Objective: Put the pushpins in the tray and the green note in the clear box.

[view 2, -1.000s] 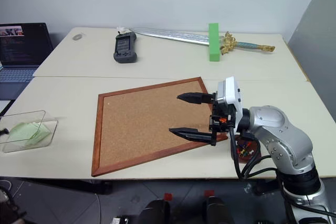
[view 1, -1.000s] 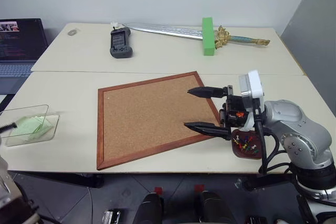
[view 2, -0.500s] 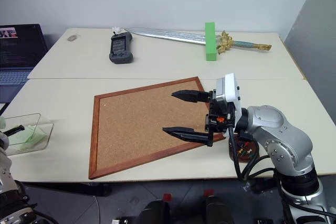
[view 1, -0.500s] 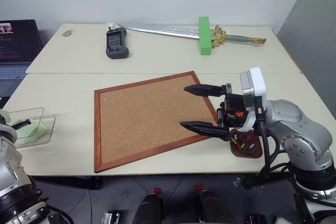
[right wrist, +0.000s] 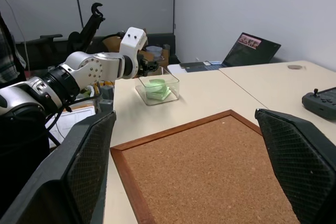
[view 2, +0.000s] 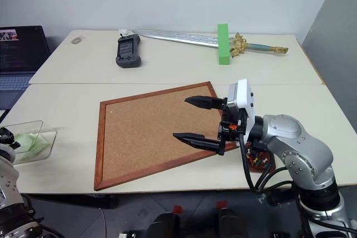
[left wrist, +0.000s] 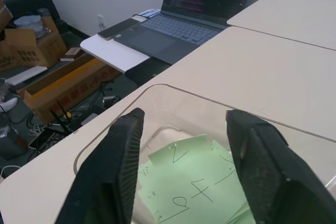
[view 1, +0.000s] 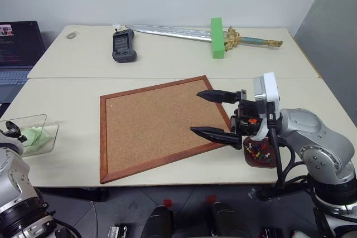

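The green note (left wrist: 199,182) lies flat inside the clear box (left wrist: 173,92) at the table's left edge. My left gripper (left wrist: 185,116) hovers open over the box, with the note below its fingers and free of them. From the head, the box (view 1: 28,119) and note (view 1: 34,136) sit right beside that gripper (view 1: 11,133). The tray (view 1: 249,161) at the front right holds several pushpins (view 1: 257,150). Just left of the tray, my right gripper (view 1: 196,112) stands open above the corkboard's right corner, holding nothing.
A wooden-framed corkboard (view 1: 156,124) fills the middle of the table. At the back lie a toy sword (view 1: 184,32), a bright green foam block (view 1: 217,37) and a dark controller (view 1: 121,45). A laptop (view 1: 17,43) sits far left. A person's sleeve (right wrist: 6,40) shows beyond the table.
The head camera has shifted a little. My left gripper has sunk at the clear box and opened, leaving the green note lying loose inside. The right arm has kept still.
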`<state>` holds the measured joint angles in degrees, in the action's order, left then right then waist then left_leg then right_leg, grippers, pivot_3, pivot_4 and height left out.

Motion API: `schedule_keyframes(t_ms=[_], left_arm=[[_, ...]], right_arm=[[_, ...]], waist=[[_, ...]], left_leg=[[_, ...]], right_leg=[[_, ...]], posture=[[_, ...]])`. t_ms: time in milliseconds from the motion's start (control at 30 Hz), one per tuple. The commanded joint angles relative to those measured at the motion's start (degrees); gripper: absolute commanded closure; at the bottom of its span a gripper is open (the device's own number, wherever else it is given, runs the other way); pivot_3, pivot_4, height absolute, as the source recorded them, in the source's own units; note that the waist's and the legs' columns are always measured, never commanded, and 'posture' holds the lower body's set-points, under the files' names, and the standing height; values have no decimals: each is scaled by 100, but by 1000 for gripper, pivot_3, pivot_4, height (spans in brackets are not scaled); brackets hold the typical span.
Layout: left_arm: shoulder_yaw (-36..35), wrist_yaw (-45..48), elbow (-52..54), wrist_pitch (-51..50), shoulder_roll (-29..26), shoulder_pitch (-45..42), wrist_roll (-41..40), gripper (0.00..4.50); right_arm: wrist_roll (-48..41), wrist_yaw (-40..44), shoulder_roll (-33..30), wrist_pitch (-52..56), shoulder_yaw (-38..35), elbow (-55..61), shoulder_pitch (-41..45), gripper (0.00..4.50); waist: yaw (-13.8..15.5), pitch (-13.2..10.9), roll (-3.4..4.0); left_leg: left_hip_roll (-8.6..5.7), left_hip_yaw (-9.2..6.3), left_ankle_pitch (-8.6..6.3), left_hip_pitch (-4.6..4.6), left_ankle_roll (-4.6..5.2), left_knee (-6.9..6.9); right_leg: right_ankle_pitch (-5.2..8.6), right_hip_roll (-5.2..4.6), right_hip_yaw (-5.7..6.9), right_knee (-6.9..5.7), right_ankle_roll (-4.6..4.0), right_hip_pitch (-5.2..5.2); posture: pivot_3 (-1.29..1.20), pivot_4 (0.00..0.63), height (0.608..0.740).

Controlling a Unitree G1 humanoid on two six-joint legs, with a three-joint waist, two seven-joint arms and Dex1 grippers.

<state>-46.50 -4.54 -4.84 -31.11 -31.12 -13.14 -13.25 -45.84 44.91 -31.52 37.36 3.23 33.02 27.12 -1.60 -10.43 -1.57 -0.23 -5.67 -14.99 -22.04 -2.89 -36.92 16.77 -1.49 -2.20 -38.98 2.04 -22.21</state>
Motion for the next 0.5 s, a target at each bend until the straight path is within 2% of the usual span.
schedule_keyframes(t_ms=[33,167,200,300,400,500], left_arm=[[-84,-127,371,-8,-30,20,-79,958],[-4,-232,721,-53,-65,28,-71,137],[64,-239,855,-75,-86,24,-41,64],[260,-85,1278,-170,2,-72,-252,29],[775,400,1855,-301,133,-108,-641,29],[1497,898,2392,-326,82,-130,-767,29]], right_arm=[[-123,-58,-33,14,-127,227,100,0],[-123,-188,-42,68,-222,255,-17,0],[-107,-223,-62,69,-259,265,-76,0],[-115,-467,-68,123,-417,302,-269,0],[-228,-1079,82,288,-652,391,-443,0],[20,-1654,198,324,-717,568,-708,0]], waist=[[0,0,0],[0,0,0],[0,0,-1],[8,2,-4],[30,4,-6],[34,7,-11]], left_leg=[[0,-1,0,0,0,0],[0,-1,0,-1,0,1],[0,-1,0,-1,0,0],[-1,-1,0,-1,0,0],[-4,-1,0,-4,0,-1],[-9,0,0,-6,-1,-2]], right_leg=[[0,0,1,0,0,0],[0,0,0,1,0,0],[0,0,0,1,0,0],[0,0,0,1,0,2],[0,-1,0,2,0,3],[0,-2,-3,2,0,4]], posture=[[0,150,740],[0,150,740],[0,150,740],[0,150,740],[0,150,740],[0,150,740]])
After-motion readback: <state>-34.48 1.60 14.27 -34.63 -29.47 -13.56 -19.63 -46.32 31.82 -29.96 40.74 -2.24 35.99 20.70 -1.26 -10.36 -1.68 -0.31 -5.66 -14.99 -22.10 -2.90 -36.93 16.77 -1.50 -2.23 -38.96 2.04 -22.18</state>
